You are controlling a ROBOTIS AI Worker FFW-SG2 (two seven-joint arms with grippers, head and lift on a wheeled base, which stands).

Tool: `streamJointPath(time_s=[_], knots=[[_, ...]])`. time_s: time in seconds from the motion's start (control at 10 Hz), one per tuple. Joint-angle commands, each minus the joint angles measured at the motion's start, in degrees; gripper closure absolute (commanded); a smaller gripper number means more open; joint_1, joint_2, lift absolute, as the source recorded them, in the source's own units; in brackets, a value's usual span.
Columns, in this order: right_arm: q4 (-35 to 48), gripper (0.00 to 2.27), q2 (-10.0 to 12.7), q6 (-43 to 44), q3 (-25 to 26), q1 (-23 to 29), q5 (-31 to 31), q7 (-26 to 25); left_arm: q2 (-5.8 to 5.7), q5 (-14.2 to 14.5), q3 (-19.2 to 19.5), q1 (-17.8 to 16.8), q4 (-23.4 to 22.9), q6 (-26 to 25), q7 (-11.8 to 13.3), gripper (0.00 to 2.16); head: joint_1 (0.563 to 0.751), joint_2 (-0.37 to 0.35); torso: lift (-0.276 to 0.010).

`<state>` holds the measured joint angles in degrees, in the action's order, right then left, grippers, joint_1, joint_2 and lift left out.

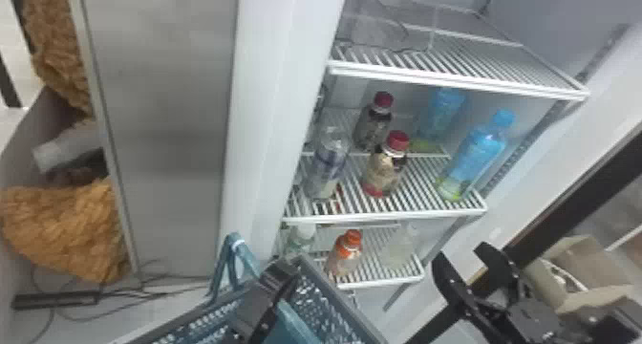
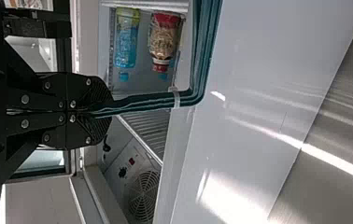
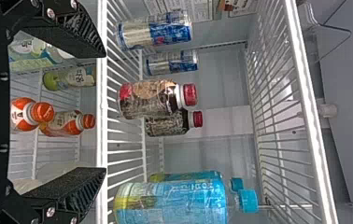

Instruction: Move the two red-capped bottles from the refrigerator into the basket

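In the head view, my left gripper (image 1: 279,281) is low over the basket (image 1: 341,302). The left wrist view has this gripper (image 2: 102,112) shut on the teal basket handle (image 2: 149,101). My right gripper (image 1: 465,259) stands open to the right of the lower shelves. Seen from its wrist, the right gripper (image 3: 105,112) has nothing between its fingers and faces the middle shelf. Two red-capped bottles stand upright there, the front one (image 1: 384,171) nearer the shelf edge, the rear one (image 1: 372,127) behind it. Both front bottle (image 3: 149,99) and rear bottle (image 3: 167,123) lie beyond the gripper's opening.
Blue bottles (image 1: 477,154) stand right of the red-capped pair, and a can (image 1: 327,168) stands left. Wire shelf edges (image 1: 382,217) run below and above them. An orange-capped bottle (image 1: 345,257) is one shelf lower. The refrigerator's side wall (image 1: 267,113) rises behind the basket.
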<state>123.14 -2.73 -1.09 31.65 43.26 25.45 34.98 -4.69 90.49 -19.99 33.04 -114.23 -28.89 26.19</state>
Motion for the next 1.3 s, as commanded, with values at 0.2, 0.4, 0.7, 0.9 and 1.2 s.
streamJointPath(time_s=[0.2,0.4,0.7,0.9,1.2], knots=[[-0.45,0.15,-0.08,-0.17,-0.23,-0.66,-0.09,-0.09,0.04,0.12,0.0,0.14,-0.03,0.06,0.0,1.2,0.695,-0.35,0.0],[-0.45,0.15,-0.08,-0.59,-0.34,-0.8,-0.09,-0.09,0.04,0.23,0.0,0.14,-0.03,0.2,0.0,1.2,0.695,-0.35,0.0],[-1.01,0.15,-0.08,-1.29,-0.8,-2.91,-0.77,-0.7,0.04,0.35,0.0,0.29,-0.03,0.2,0.0,1.2,0.695,-0.35,0.0],[-1.57,0.15,0.09,-1.86,-0.8,-4.74,-1.0,-1.14,0.04,0.35,0.0,0.29,-0.03,0.2,0.0,1.2,0.695,-0.35,0.0],[-2.56,0.15,0.44,-3.97,-1.37,-8.39,-2.15,-1.58,0.04,0.35,0.11,0.29,-0.03,0.35,0.0,1.2,0.695,-0.35,0.0]])
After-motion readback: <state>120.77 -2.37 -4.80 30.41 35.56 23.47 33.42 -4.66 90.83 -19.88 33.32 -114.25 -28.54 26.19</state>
